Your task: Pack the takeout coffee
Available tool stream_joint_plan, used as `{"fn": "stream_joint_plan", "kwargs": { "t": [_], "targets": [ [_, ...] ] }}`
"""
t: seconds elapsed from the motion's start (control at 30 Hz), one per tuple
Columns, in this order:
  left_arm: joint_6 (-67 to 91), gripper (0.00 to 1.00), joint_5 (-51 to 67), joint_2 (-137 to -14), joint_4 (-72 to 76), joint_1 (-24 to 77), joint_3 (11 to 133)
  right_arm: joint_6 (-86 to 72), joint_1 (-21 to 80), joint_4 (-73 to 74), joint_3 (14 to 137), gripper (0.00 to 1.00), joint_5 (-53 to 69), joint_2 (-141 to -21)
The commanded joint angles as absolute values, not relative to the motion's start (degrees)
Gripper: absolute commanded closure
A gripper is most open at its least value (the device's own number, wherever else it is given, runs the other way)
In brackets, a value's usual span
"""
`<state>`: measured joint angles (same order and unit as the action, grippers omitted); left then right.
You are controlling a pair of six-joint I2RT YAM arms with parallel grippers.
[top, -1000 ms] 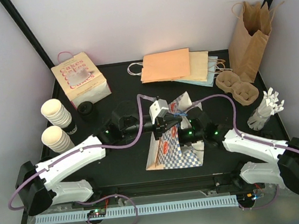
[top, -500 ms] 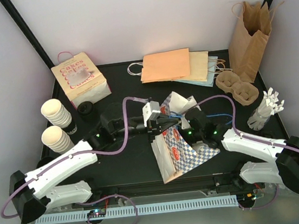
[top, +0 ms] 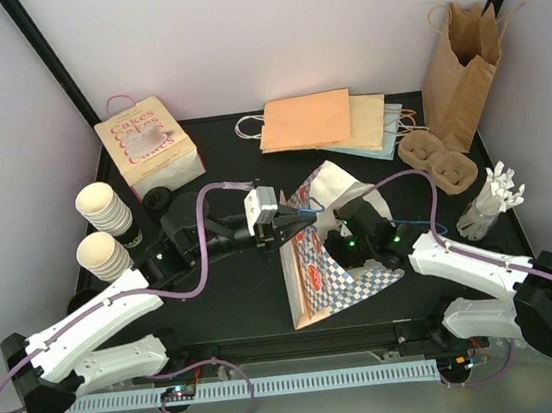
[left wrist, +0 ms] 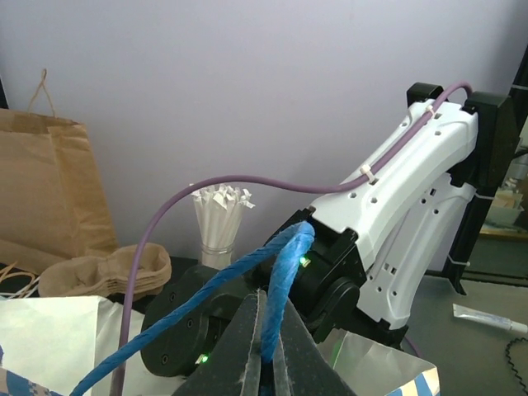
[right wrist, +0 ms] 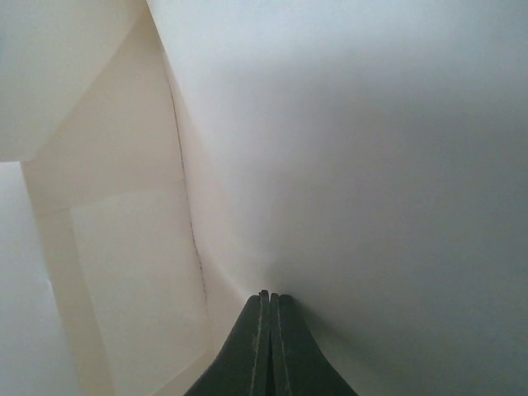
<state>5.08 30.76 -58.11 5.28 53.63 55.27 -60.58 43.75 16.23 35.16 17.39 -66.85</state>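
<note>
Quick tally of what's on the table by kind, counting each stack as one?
Paper cup stacks: 2
Black lid stack: 1
Cakes box: 1
Checkered bag: 1
Brown upright bag: 1
Flat paper bags: 3
Cup carrier stack: 1
Cup of wrapped straws: 1
Total: 11

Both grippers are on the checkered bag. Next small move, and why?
Probably ease the two grippers apart to spread the mouth of the checkered bag. The left gripper is shut on the blue handle, the right gripper is shut inside the bag against the paper wall, and the bag lies tilted, only part open; the cups stand unpacked at the left.
</note>
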Motion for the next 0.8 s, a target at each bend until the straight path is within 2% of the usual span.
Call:
{"fn": "stream_joint_plan", "kwargs": {
  "t": [0.0,0.3,0.77],
  "targets": [
    [3.78,0.98,29.23,-56.25,4.67,53.48,58.51,-57.27,43.79,21.93,38.14,0.98,11.71,-66.29],
    [2.93,0.98,27.07,-55.54,0.37,53.45,60.42,-51.47,43.79,33.58,43.68,0.98,0.76,-67.39],
    [1.29,0.99,23.0,-54.44,-4.13,53.45,61.42,-44.27,43.77,42.12,49.32,0.97,-10.25,-70.54]
  ]
}}
